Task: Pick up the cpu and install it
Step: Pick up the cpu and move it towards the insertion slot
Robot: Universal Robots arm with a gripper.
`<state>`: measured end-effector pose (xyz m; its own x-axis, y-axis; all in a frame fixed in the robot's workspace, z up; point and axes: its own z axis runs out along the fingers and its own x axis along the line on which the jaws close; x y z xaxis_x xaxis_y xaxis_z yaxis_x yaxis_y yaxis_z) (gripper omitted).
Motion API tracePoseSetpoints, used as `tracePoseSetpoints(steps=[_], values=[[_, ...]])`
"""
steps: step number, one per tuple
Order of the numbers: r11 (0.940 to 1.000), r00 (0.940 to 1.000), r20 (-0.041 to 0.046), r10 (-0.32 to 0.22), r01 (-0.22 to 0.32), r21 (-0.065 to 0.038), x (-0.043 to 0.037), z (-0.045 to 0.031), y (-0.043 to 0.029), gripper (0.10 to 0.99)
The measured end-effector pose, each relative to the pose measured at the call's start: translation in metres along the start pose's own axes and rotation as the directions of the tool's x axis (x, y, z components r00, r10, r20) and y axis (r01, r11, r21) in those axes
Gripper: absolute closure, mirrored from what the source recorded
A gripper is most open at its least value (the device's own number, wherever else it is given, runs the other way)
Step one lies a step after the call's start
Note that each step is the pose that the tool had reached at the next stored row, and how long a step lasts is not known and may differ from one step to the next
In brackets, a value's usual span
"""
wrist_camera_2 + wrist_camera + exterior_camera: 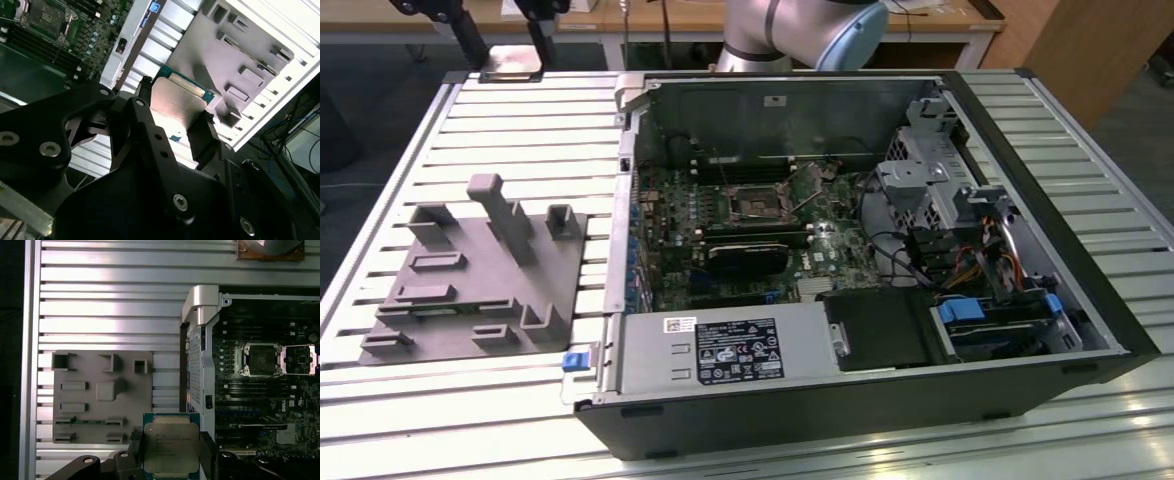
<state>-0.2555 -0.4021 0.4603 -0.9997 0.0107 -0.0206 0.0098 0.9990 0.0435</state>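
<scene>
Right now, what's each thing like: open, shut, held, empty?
cpu, gripped, up in the air.
end effector, shut on the cpu.
socket, lid up, empty.
case, lying on its side, open.
tray, flat beside the case.

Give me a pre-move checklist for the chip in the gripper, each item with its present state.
1. Thin square silvery-topped cpu clamped in the black gripper: ok.
2. Cpu clear of the grey plastic tray: ok.
3. Dark metal-framed socket with its cover flipped open: ok.
4. Cpu lined up over socket: not ok, the socket sits well aside of it.
5. Cpu's corner orientation matching socket: cannot tell.
</scene>
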Motion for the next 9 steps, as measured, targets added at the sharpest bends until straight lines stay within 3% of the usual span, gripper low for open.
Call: tracePoseSetpoints(steps=[9], values=[[1.0,1.0,0.001,0.0,0.0,0.0,-0.0119,0.0016,0.0013,0.549]])
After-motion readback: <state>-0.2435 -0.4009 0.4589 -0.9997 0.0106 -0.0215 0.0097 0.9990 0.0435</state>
